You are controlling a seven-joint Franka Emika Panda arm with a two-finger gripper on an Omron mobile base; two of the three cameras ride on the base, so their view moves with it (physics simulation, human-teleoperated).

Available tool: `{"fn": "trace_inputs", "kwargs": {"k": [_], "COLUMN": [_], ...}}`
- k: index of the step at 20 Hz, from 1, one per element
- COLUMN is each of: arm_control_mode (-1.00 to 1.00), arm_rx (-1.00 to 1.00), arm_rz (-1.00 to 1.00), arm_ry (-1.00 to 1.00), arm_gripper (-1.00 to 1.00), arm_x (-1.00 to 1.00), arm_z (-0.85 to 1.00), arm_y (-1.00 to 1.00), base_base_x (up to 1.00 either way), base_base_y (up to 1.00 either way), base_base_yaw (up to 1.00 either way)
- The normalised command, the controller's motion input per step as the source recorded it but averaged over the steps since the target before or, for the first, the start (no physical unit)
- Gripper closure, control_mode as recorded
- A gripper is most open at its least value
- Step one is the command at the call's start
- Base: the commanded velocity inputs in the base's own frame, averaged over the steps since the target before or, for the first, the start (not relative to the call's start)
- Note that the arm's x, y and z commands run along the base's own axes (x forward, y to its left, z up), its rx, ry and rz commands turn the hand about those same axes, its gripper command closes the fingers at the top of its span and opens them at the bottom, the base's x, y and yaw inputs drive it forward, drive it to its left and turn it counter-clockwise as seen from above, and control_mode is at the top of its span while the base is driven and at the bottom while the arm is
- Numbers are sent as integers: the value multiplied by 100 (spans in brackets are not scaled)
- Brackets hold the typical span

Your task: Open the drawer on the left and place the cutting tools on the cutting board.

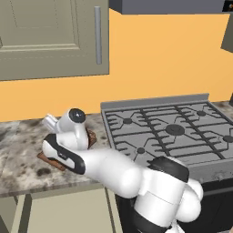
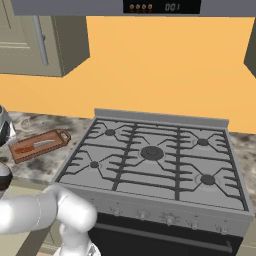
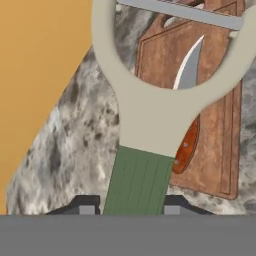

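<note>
White arm [image 1: 113, 170] covers cutting board [image 1: 48, 159] on counter [image 1: 18, 159].

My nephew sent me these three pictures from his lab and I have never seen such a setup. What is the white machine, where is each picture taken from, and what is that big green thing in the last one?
All three are rendered views of a simulated kitchen. The white machine is a robot arm on a driving base. Two cameras ride behind it, one to its left and one to its right, both looking down over a marbled counter and a gas stove. The third camera sits on the hand itself, looking along the gripper.

On the counter lies a reddish-brown cutting board, and a knife with a reddish-brown handle already rests on it.

The green thing is a peeler, with a green handle and a pale forked head. It looks huge because the gripper holds it right before the camera, above the board.
</note>
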Motion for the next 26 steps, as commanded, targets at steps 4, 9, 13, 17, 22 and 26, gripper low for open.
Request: {"fn": "trace_inputs", "kwargs": {"k": [4, 9, 13, 17, 22, 26], "arm_control_mode": [-100, -100, -100, -100, -100, -100], "arm_rx": [0, 0, 0, 0, -3, -8], "arm_rz": [-6, -3, 0, 0, 0, 0], "arm_ry": [18, 15, 13, 6, 0, 0], "arm_gripper": [100, 100, 100, 100, 100, 100], "arm_x": [77, 31, 11, 0, 0, 0], "arm_z": [0, 0, -8, -13, -24, -34], "arm_y": [-29, -9, 0, 0, 0, 0], "base_base_x": [0, 0, 0, 0, 0, 0], "base_base_y": [0, 0, 0, 0, 0, 0], "base_base_yaw": [0, 0, 0, 0, 0, 0]}}
